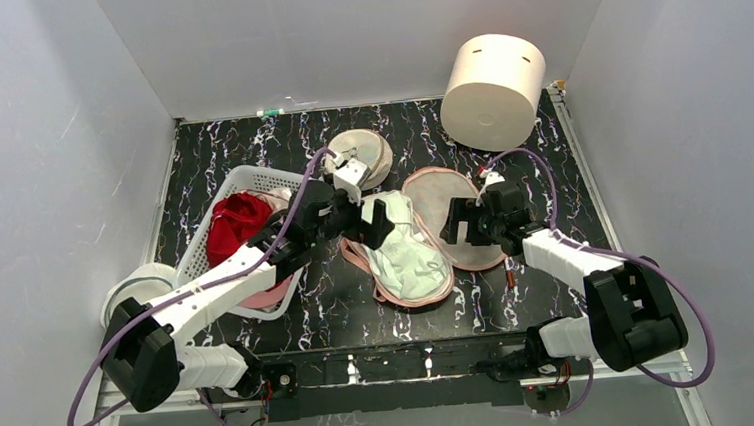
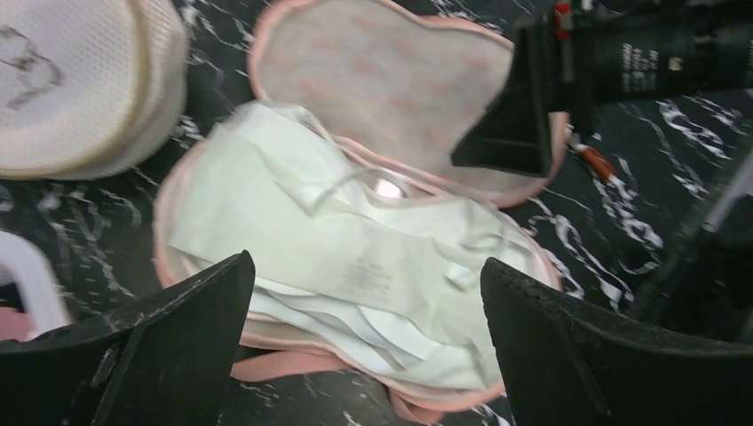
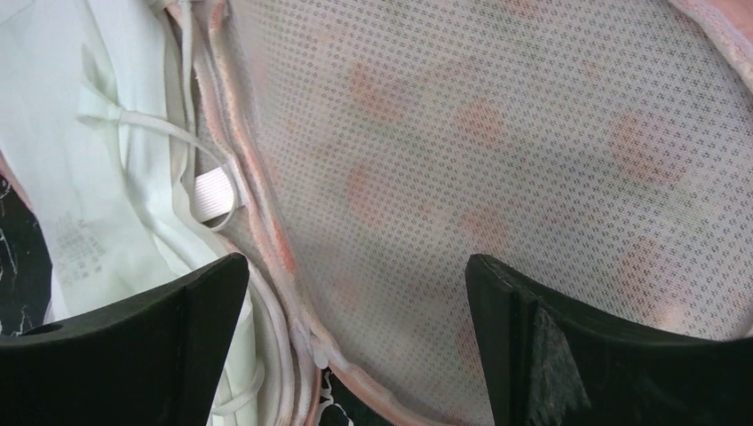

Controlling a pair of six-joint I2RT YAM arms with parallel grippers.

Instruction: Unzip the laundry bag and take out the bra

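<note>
You see your right gripper with its two black jaws wide apart and nothing held between them. Under the jaws lies the open laundry bag. Its pale net inside fills most of the view, and soft orange spots show through it. The bag's pink edge runs down the left part. Left of that lies the bra, pale and soft, with a thin strap looping over it. A bit of black counter shows at the far left.
</note>
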